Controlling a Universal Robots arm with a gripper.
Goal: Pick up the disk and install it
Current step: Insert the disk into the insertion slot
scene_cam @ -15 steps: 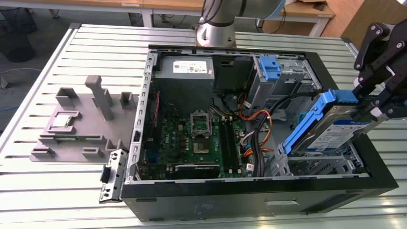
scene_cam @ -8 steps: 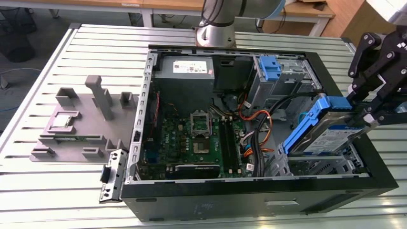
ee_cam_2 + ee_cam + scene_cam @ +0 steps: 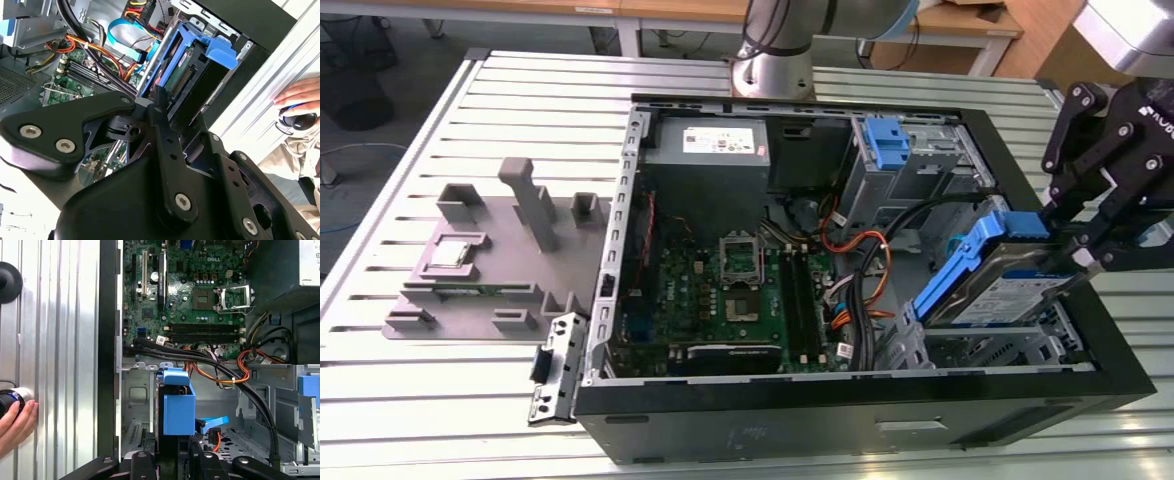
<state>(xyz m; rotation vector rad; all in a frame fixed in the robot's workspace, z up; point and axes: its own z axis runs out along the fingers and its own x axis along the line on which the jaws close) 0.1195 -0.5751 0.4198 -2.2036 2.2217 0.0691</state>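
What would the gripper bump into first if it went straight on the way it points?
The gripper grips the tilted disk; going on, the disk would probably meet the metal drive bay below it first.

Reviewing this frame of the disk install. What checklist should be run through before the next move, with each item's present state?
1. Disk gripped: ok, the hand is shut on its blue carrier.
2. Disk seated flat in the bay: not ok, it stands tilted with one end raised.
3. Cables clear of the bay: cannot tell, black and orange ones run close beside the disk.
4. Person clear of the case: ok, fingers rest on a small black object outside its wall.
5. Case side open for access: ok.
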